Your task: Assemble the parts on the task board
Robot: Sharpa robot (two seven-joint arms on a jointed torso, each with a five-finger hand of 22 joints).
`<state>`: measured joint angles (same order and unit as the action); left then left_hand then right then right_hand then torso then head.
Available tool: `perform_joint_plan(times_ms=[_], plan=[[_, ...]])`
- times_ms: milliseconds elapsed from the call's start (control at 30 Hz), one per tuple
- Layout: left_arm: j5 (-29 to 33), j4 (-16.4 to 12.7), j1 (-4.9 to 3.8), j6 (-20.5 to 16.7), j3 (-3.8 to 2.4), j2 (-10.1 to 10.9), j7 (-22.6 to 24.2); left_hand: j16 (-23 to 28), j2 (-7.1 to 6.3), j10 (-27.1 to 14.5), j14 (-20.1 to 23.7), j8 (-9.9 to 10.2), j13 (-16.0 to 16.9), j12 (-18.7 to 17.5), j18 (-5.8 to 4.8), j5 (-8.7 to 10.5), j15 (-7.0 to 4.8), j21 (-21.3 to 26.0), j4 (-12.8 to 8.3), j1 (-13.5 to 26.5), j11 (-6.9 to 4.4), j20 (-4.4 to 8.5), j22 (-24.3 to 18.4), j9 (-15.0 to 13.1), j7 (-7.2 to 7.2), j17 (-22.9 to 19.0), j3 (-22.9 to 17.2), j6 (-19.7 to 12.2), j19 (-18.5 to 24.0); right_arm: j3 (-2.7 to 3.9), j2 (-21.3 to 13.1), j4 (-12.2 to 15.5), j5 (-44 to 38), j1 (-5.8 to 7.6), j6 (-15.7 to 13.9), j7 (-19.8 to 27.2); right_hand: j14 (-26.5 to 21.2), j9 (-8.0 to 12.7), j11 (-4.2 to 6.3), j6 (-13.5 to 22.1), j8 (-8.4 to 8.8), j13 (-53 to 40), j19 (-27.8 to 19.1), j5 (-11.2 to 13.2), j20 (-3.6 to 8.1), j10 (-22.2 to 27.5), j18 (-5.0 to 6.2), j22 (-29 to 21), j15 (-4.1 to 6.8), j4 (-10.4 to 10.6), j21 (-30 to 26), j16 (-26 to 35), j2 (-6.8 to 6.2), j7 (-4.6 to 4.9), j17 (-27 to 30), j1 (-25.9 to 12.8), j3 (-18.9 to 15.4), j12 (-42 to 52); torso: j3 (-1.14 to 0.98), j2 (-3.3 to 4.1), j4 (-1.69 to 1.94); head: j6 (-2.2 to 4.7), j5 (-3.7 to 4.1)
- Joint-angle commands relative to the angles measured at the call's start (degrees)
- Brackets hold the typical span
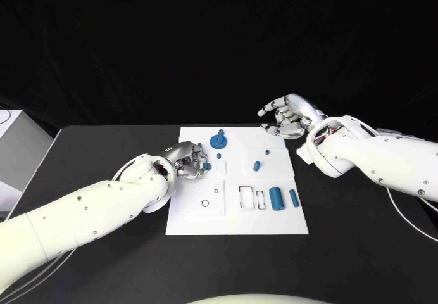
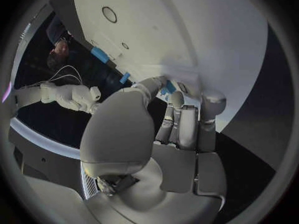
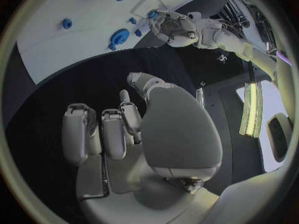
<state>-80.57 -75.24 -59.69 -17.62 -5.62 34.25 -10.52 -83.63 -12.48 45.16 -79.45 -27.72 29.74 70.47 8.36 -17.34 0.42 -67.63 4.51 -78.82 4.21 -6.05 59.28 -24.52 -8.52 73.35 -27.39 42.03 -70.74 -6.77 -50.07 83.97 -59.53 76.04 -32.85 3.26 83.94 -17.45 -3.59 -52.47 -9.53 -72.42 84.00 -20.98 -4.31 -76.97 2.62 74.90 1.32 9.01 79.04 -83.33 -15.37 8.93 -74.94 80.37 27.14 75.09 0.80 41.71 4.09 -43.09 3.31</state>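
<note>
The white task board (image 1: 235,215) lies in the middle of the black table. My left hand (image 1: 187,159) rests over the board's left edge and is closing on a small blue part (image 1: 207,166) between thumb and fingers; the left wrist view shows that part (image 2: 168,88) at the fingertips (image 2: 176,100). My right hand (image 1: 290,117) hovers over the board's far right corner, fingers curled in with nothing in them (image 3: 118,129). On the board are a blue gear-like part (image 1: 219,140), a small peg (image 1: 266,152), a short piece (image 1: 256,166), a thick cylinder (image 1: 276,197) and a thin bar (image 1: 294,198).
An outlined rectangular slot (image 1: 246,196) and a small round hole (image 1: 206,203) mark the board's near half. A pale box (image 1: 14,152) stands at the table's left edge. Bare black table (image 1: 356,240) lies around the board.
</note>
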Motion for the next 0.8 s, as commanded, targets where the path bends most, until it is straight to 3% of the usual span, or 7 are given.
perform_joint_plan(times_ms=[33,333,700,800], plan=[[0.63,0.42,0.29,3.26,0.26,-0.15,-1.24,-0.26,0.13,0.01,-0.41,0.06,-0.16,0.21,-1.10,-0.31,0.12,-0.33,-0.18,-1.20,-0.10,-0.07,0.21,0.37,-0.03,0.11,-0.95,1.33,0.21,0.02,0.03,0.27,-0.37,-0.02,0.50,0.26,3.89,0.10,-0.23,-0.19,0.24,-0.03,3.71,-0.12,-0.25,-0.02,-0.41,8.94,-0.46,-0.18,0.20,-0.08,-0.18,0.15,-6.52,-0.41,-0.01,-0.07,0.02,-0.03,0.04,-0.06,0.05],[0.39,0.54,0.28,2.66,0.28,-0.07,-0.75,-0.81,1.23,0.66,-1.25,-1.31,-0.64,-0.17,-1.41,-0.34,-0.25,-2.02,-1.60,-3.70,-0.47,0.24,2.10,0.78,0.36,1.16,-4.65,4.24,-0.69,0.02,-0.01,1.19,-0.82,-0.07,0.95,0.00,3.89,0.10,-0.24,-0.20,0.25,-0.08,3.71,-0.26,-0.26,-0.05,-0.42,8.97,-0.46,-0.18,0.25,-0.09,-0.14,0.15,-6.54,-0.44,0.03,-0.05,0.03,-0.03,0.06,-0.07,0.05],[1.57,-0.08,0.32,-0.76,0.27,0.13,2.72,-1.17,1.98,1.36,-1.95,-1.96,-0.84,-0.32,-1.61,-0.36,-0.39,-2.97,-1.56,-3.56,-0.58,0.39,3.17,0.94,0.50,2.00,-6.16,5.47,-1.26,-0.08,-0.02,4.05,-6.36,-0.91,2.85,-1.91,4.03,0.09,-0.12,-0.96,0.13,-0.84,3.87,-2.42,-0.21,-0.69,-0.55,9.44,-0.37,-0.85,0.96,-0.44,0.67,0.07,-6.99,0.01,1.32,0.54,0.07,0.01,0.01,-0.04,0.00],[2.45,-0.69,0.38,-1.78,0.26,0.35,3.93,-1.21,1.83,1.49,-2.03,-1.98,-0.85,-0.31,-1.62,-0.37,-0.36,-3.06,-1.37,-3.12,-0.53,0.42,3.25,1.01,0.48,2.07,-6.18,5.53,-1.28,-0.16,0.04,5.20,-7.87,-1.30,3.53,-2.55,4.05,0.13,-0.11,-1.15,0.18,-1.04,3.91,-1.26,-0.20,-0.82,-0.58,9.58,-0.36,-1.25,1.15,-0.50,0.91,0.09,-7.06,0.16,2.21,0.65,0.08,0.01,0.02,-0.04,0.00]])
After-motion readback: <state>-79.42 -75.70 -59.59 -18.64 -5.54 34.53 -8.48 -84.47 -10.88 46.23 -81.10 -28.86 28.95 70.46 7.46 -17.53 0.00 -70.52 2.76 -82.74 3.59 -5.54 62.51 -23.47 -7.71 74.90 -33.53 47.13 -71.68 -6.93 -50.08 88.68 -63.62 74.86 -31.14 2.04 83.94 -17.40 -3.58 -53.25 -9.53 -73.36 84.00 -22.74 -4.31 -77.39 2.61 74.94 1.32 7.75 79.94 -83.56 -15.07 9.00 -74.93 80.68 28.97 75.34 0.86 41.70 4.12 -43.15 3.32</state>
